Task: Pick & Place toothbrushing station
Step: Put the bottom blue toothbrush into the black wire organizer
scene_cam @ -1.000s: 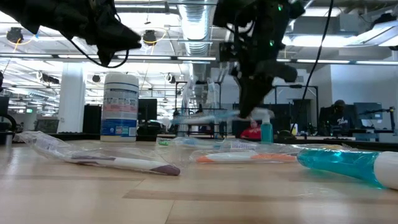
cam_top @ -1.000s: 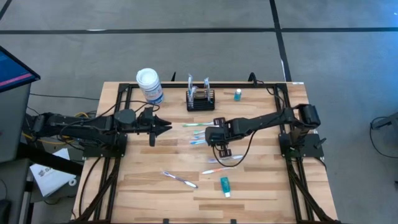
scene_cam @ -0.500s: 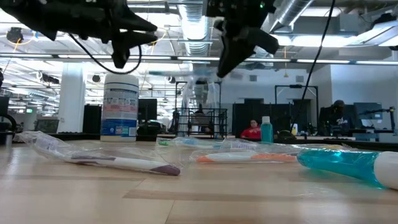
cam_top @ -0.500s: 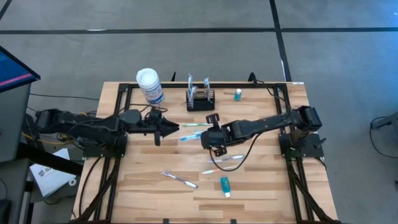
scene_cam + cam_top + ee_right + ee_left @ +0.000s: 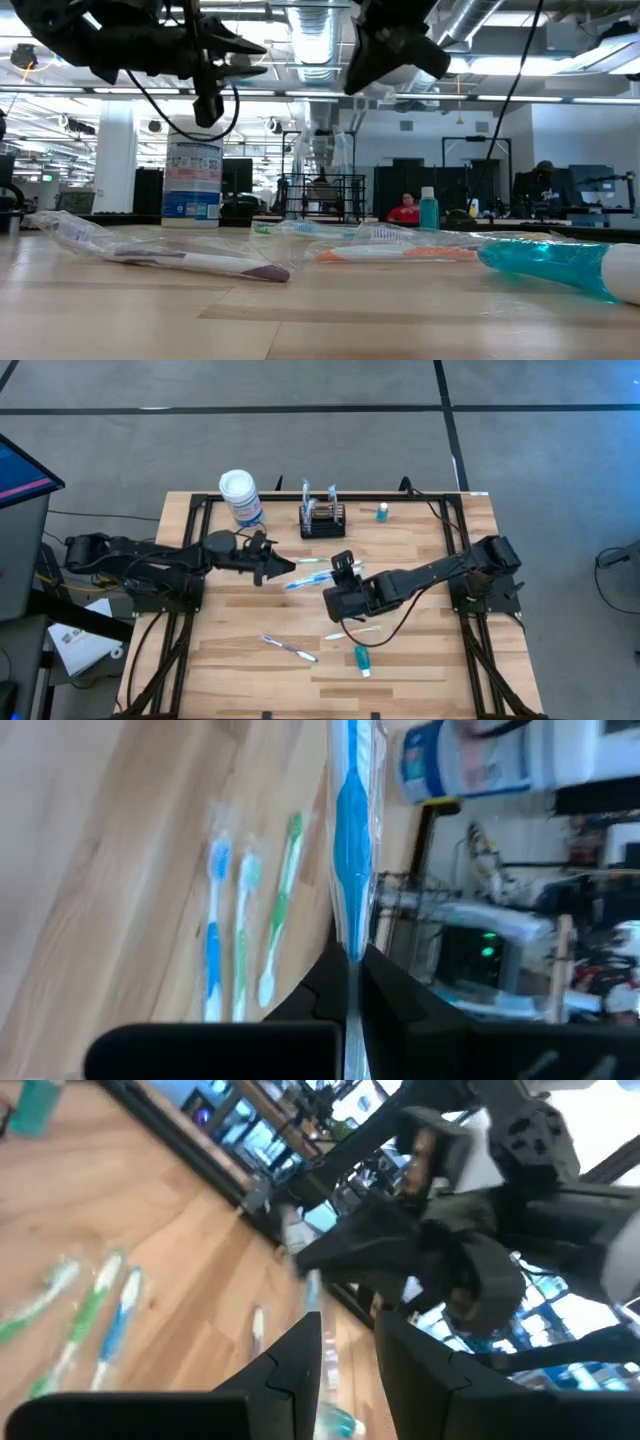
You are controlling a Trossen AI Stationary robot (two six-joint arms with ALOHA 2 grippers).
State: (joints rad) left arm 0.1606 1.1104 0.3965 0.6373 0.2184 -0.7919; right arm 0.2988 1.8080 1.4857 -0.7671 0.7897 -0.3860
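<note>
- Near edge of the pale wood-plank bench: a teal squeeze tube in clear wrap, glossy and rounded, and a slim wrapped white toothbrush with a dark purple end lying at a slant.
- Just beyond, one more clear-wrapped toothbrush lies flat, half under the right arm.
- Right end effector sits mid-bench, dark fingers pressed together, pinching a blue toothbrush in crinkly clear film; the brush's long axis runs straight out from the fingers toward the left arm.
- Left end effector hovers close to the brush's free tip, its dark fingers partly spread, nothing between them.
- On the planks by both end effectors: loose wrapped toothbrushes, blue, pale teal and green, roughly parallel.
- Versus a second ago: right end effector has lifted the blue brush off the pile and shifted toward the near-left; left arm has reached further inward to meet it.
- Far edge: small black wire-mesh rectangular basket, upright, long axis along the bench's back edge, two clear-wrapped items standing in it.
- White-lidded round canister with blue label stands left of the basket; a small teal bottle stands to its right.
</note>
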